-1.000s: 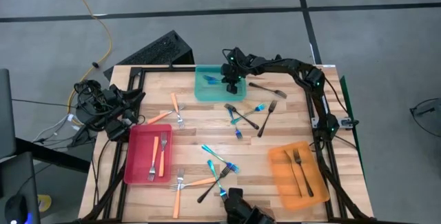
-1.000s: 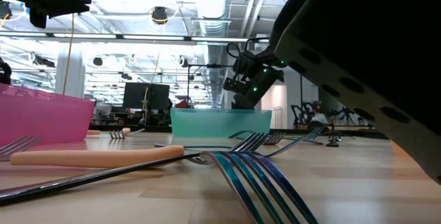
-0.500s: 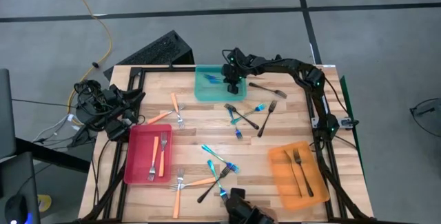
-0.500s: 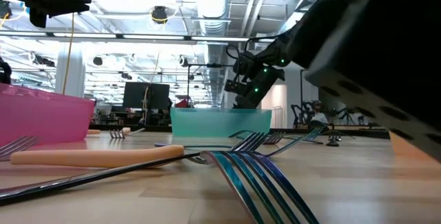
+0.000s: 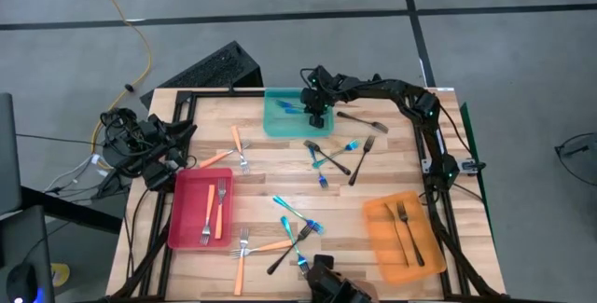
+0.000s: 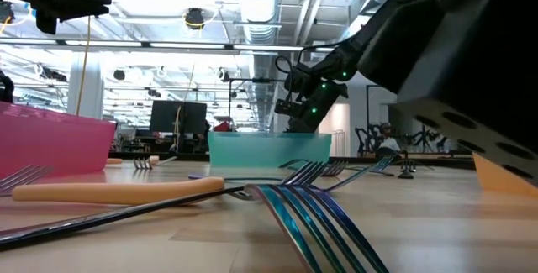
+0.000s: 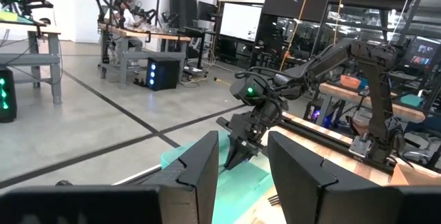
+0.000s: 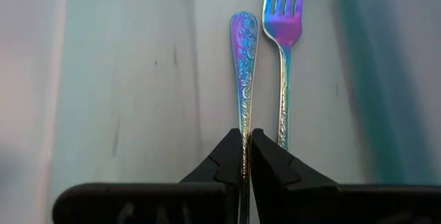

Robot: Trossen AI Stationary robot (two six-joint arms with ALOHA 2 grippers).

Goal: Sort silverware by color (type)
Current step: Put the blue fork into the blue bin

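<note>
My right gripper (image 5: 315,115) hangs over the teal tray (image 5: 280,122) at the table's far side, shut on a blue fork (image 8: 244,65). A second blue fork (image 8: 283,31) lies flat on the tray floor beside it. The low view shows the gripper (image 6: 296,120) just above the tray's rim (image 6: 269,143). My left gripper (image 7: 242,162) is open and holds nothing; it waits above the table's left side (image 5: 166,154). Orange, blue and dark forks lie loose on the wood (image 5: 326,158). My right gripper pinches the blue fork's thin stem (image 8: 245,133) between its two fingertips, coming slanting down from above, with the fingers running along the fork. The patterned handle end (image 8: 244,31) reaches out past the fingertips over the tray floor. Whether it touches the floor I cannot tell.
A red tray (image 5: 187,230) at the near left holds two orange forks. An orange tray (image 5: 378,238) at the near right holds two dark forks. More loose forks lie near the front edge (image 5: 291,230) and at the left (image 5: 238,149).
My right gripper has tipped slightly over the teal tray while staying in place, still shut on the blue fork.
</note>
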